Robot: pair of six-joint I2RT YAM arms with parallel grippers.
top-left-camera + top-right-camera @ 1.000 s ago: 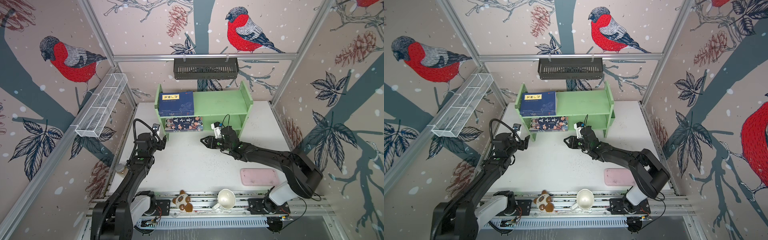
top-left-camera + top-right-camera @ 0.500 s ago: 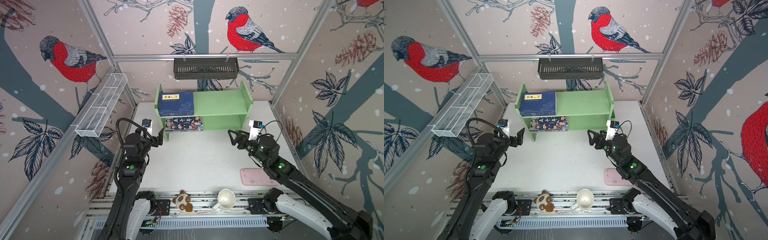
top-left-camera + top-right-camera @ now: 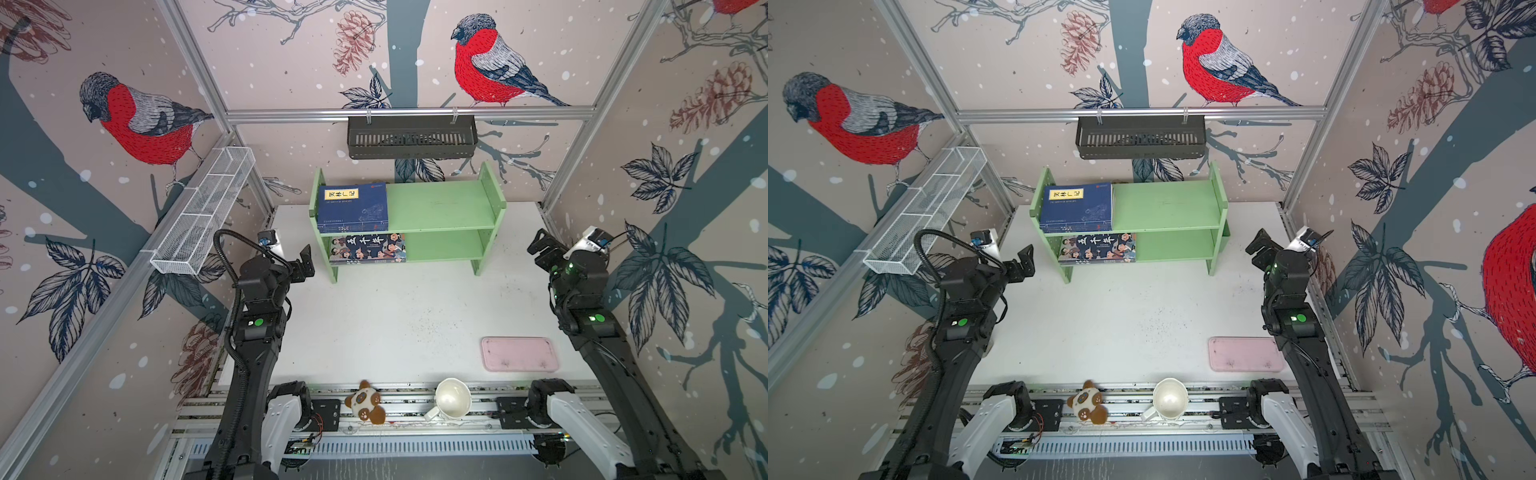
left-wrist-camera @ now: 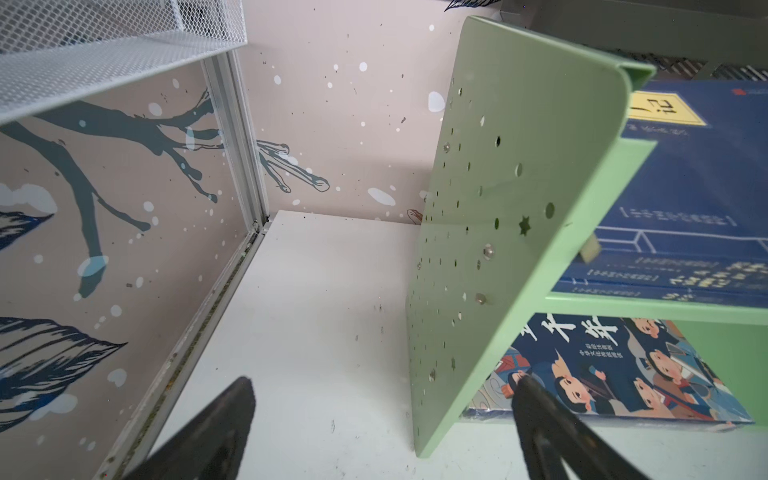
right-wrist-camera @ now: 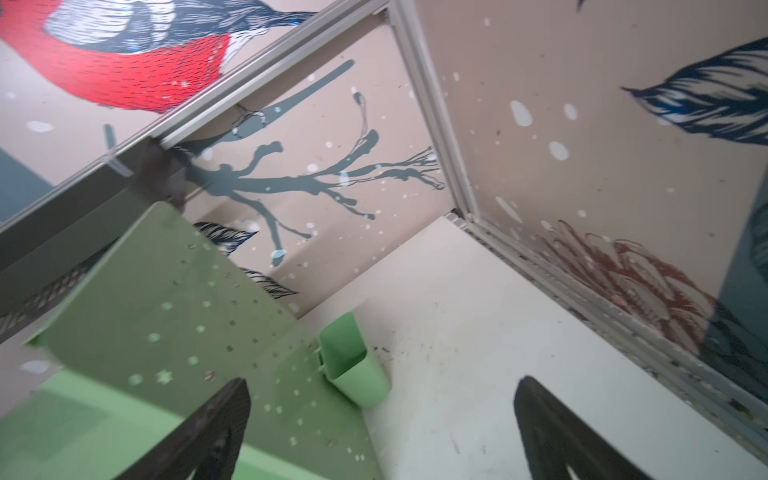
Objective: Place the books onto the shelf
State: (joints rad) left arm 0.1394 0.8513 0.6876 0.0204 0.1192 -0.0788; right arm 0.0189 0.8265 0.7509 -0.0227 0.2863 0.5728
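On the rail before the tabletop's near edge lie one plush panda and one white mug. One pink flat tray, a rounded rectangle, sits by the near right corner.

Two black arms stand in, the left arm at the left edge and the right arm at the right edge. The left fingers are spread wide and empty, well above the table, off to the near left of the shelf. The right fingers are also wide and empty, apart from the shelf.

One light green shelf stands at the middle of the far edge. Its long axis runs along that edge and its open front faces near. It has two tiers and two thin flat side panels pierced with small round and star holes.

The books lie flat, covers up, at its left end. A navy stack with a yellow label is on the upper tier; I cannot count it. One cartoon-covered book is on the lower tier, title head toward the far edge.

On the walls hang one black slotted basket and one white mesh basket.
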